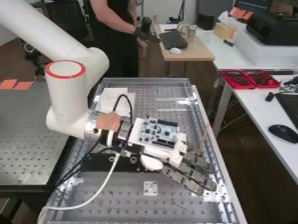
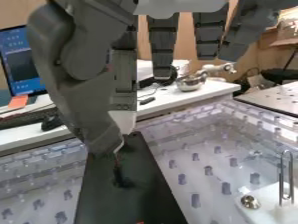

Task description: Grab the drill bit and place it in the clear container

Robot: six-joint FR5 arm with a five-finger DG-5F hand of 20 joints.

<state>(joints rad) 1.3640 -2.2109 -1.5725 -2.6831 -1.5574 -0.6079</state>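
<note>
We are looking along a perforated bench [image 1: 116, 200], with a second bench [image 1: 26, 135] standing on the left and a white desk [image 1: 263, 120] on the right carrying red trays [image 1: 247, 79] and a black mouse [image 1: 283, 133]. A black board [image 2: 149, 195] is lying on the perforated bench. Just under the hand [image 1: 189, 178], over that board, we are seeing a thin dark thing [image 2: 119, 172], possibly the drill bit. We are not managing to tell whether the hand is open or gripping it.
</note>
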